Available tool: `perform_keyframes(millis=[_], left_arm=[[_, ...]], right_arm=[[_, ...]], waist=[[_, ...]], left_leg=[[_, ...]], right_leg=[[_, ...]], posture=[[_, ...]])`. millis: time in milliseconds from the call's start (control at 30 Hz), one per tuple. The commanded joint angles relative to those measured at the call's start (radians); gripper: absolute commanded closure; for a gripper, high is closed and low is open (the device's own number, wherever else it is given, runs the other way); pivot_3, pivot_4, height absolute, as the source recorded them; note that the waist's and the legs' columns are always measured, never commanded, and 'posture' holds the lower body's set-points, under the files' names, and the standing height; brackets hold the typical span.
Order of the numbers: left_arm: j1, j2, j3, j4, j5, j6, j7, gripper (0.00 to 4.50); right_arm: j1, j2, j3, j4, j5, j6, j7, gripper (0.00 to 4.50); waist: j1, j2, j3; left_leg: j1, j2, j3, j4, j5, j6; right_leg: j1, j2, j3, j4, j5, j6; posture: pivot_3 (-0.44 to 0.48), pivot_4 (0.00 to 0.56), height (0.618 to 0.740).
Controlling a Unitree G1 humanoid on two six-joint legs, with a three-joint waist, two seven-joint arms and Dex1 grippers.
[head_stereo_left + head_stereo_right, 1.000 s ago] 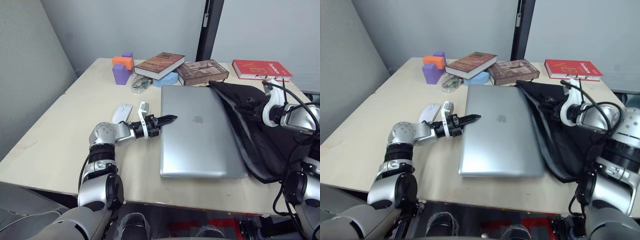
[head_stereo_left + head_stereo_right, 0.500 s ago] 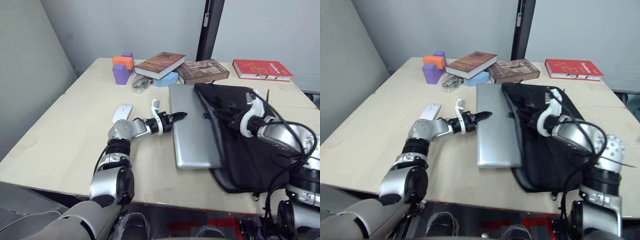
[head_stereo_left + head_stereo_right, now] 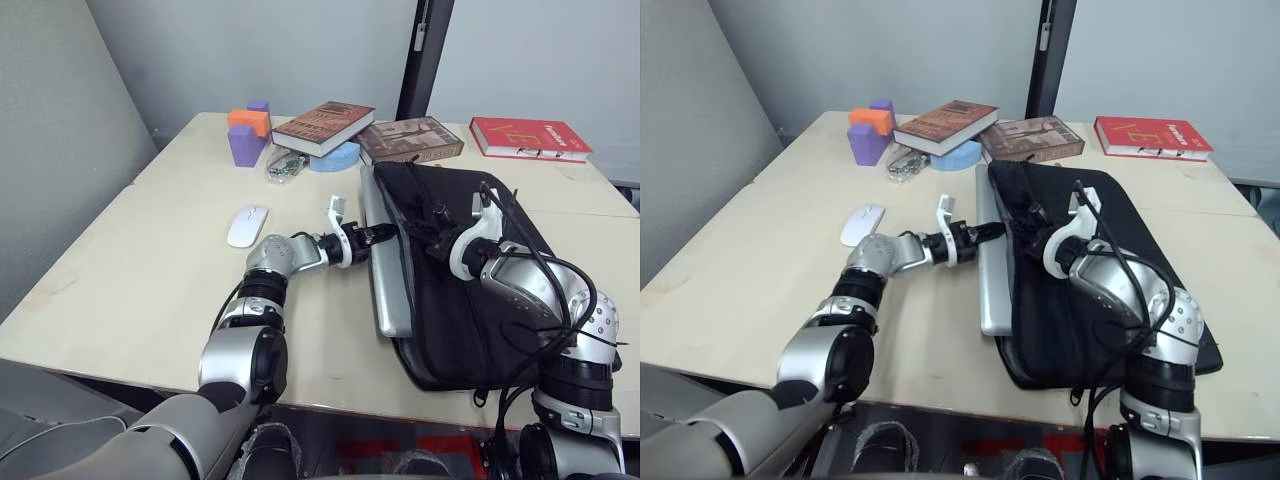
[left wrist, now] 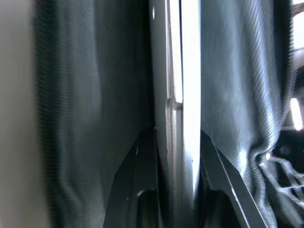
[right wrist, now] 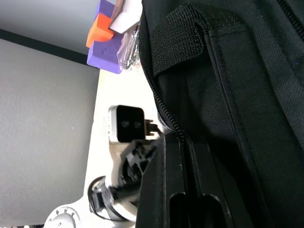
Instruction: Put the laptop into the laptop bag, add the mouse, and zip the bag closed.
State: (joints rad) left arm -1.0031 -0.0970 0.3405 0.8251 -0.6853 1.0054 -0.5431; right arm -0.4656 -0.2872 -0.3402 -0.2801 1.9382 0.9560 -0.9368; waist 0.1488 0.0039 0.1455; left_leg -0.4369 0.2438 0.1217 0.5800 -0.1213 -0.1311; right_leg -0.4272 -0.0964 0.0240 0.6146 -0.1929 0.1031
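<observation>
The silver laptop (image 3: pixel 387 275) lies mostly inside the black laptop bag (image 3: pixel 480 300); just a narrow strip of it sticks out along the bag's left opening. My left gripper (image 3: pixel 381 234) is shut on that exposed edge, and in the left wrist view the fingers (image 4: pixel 142 180) sit on either side of the laptop (image 4: pixel 175 71). My right gripper (image 3: pixel 432 238) is shut on the bag's upper flap near the zip (image 5: pixel 166 118). The white mouse (image 3: pixel 247 225) rests on the table to the left of my left arm.
Purple and orange blocks (image 3: pixel 247 135), a clear plastic packet (image 3: pixel 285 167), a stack of books (image 3: pixel 322 127), a brown book (image 3: pixel 410 140) and a red book (image 3: pixel 530 138) line the table's far side. The bag's lower end stops just short of the table's front edge (image 3: pixel 330 385).
The right gripper has drawn the bag leftward over the laptop while the left gripper moved right with the laptop's edge. Most of the lid is now covered.
</observation>
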Motion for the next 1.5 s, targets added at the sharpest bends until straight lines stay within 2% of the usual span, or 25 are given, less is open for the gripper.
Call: perform_keyframes(millis=[33, 367, 533, 900, 967, 1267, 1333, 1500], left_arm=[[-0.068, -0.049, -0.026, -0.017, -0.014, -0.009, -0.042, 4.06], [-0.099, -0.108, -0.018, 0.039, -0.017, -0.025, -0.024, 4.06], [-0.112, -0.146, -0.026, 0.069, -0.005, -0.085, -0.018, 4.06], [-0.096, -0.167, -0.122, 0.082, 0.044, -0.092, -0.029, 4.06], [-0.099, -0.161, -0.121, 0.085, 0.042, -0.094, -0.023, 3.15], [-0.089, -0.096, -0.112, 0.027, 0.014, -0.040, -0.045, 0.02], [-0.083, -0.076, -0.111, 0.012, 0.016, -0.025, -0.047, 0.02], [-0.041, 0.060, -0.124, -0.095, 0.030, 0.065, -0.069, 0.02]], right_arm=[[-0.038, 0.011, 0.006, -0.017, 0.034, -0.032, -0.024, 4.46], [-0.051, 0.022, 0.003, -0.013, 0.034, -0.034, -0.033, 4.46], [-0.051, 0.027, 0.005, -0.020, 0.034, -0.037, -0.039, 4.46], [-0.048, 0.028, 0.002, -0.035, 0.034, -0.050, -0.049, 4.46], [-0.050, 0.024, 0.000, -0.032, 0.034, -0.047, -0.047, 4.50], [-0.056, 0.004, -0.005, -0.016, 0.034, -0.035, -0.037, 4.50], [-0.055, 0.000, -0.005, -0.016, 0.034, -0.032, -0.034, 4.50], [-0.064, -0.030, -0.015, 0.008, 0.034, -0.018, -0.013, 4.50]], waist=[[-0.001, 0.000, 0.000], [-0.005, 0.000, 0.000], [-0.002, 0.000, 0.000], [0.000, 0.000, 0.000], [0.000, 0.000, 0.000], [-0.001, 0.001, -0.001], [-0.002, 0.001, -0.001], [-0.009, 0.002, -0.001]], left_leg=[[0.000, 0.000, 0.000, 0.000, 0.000, 0.000], [0.000, 0.000, 0.000, 0.001, 0.000, 0.000], [0.000, 0.000, 0.000, 0.001, 0.000, 0.000], [0.000, 0.000, 0.000, 0.002, 0.000, 0.000], [0.000, 0.000, 0.000, 0.002, 0.000, 0.000], [0.000, 0.000, 0.000, 0.003, 0.001, 0.001], [0.000, 0.000, 0.000, 0.003, 0.001, 0.001], [0.000, 0.000, 0.000, 0.003, 0.001, 0.001]], right_leg=[[0.000, 0.000, 0.000, 0.000, 0.000, 0.000], [-0.001, 0.000, 0.001, 0.001, 0.000, 0.001], [-0.001, 0.000, 0.001, 0.001, 0.001, 0.001], [-0.001, 0.000, 0.001, 0.002, 0.001, 0.002], [-0.001, 0.000, 0.001, 0.002, 0.001, 0.002], [-0.001, -0.001, 0.001, 0.003, 0.001, 0.002], [-0.001, -0.001, 0.001, 0.003, 0.001, 0.002], [-0.001, -0.001, 0.001, 0.004, 0.001, 0.002]], posture=[[0.000, 0.150, 0.740], [0.000, 0.150, 0.740], [0.000, 0.150, 0.740], [0.000, 0.150, 0.740], [0.000, 0.150, 0.740], [0.000, 0.150, 0.740], [0.000, 0.150, 0.740], [0.000, 0.150, 0.740]])
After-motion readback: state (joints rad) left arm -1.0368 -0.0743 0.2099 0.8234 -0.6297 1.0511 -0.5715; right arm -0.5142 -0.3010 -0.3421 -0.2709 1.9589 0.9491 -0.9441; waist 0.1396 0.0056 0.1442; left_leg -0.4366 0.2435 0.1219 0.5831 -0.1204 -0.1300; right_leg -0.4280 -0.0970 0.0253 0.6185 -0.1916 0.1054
